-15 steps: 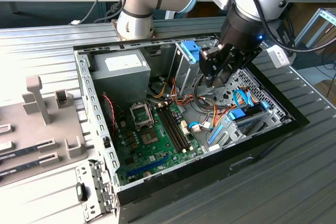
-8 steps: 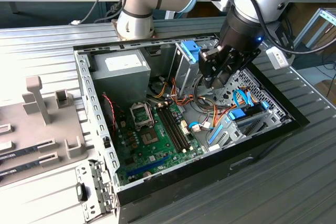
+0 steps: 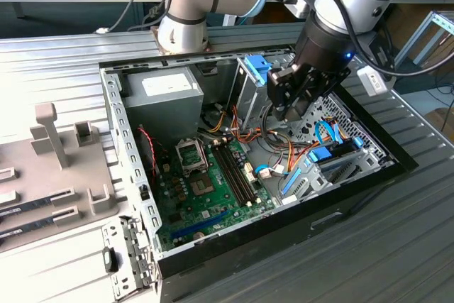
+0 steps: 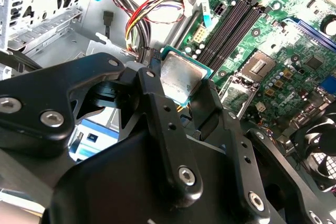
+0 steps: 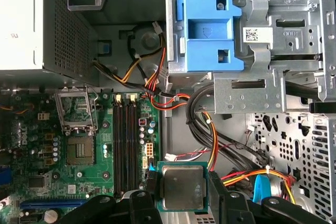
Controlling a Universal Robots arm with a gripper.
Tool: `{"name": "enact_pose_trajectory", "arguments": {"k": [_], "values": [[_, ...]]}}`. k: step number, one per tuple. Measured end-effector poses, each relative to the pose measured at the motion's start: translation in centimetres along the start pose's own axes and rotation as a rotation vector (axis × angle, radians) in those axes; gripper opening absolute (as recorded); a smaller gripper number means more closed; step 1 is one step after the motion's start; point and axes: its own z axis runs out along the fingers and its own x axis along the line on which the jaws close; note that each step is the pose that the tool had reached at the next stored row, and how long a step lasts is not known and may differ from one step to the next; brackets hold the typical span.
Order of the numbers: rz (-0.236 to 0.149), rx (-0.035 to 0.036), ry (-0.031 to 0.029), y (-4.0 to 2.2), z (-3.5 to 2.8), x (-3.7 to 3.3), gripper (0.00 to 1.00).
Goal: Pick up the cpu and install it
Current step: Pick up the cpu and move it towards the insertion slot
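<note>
While the gripper [image 5: 183, 195] hangs above the computer case [image 3: 122, 140], its jaws clamp the cpu [image 5: 182, 186].

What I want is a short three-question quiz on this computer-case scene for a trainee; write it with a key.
1. True or false: the small square silvery-grey cpu with a green rim sits in the metal-framed motherboard socket.
2. What holds the cpu? A) the black two-fingered gripper B) a person's hand C) nothing
3. Fill in: the socket is ____.
Key: 1 false; 2 A; 3 empty.
</note>
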Motion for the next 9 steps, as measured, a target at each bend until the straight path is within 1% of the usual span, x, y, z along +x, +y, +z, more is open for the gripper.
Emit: {"name": "enact_pose_trajectory", "arguments": {"k": [9], "values": [[0.000,0.0000,0.0000,-0.01,0.14,0.01,0.47]]}}
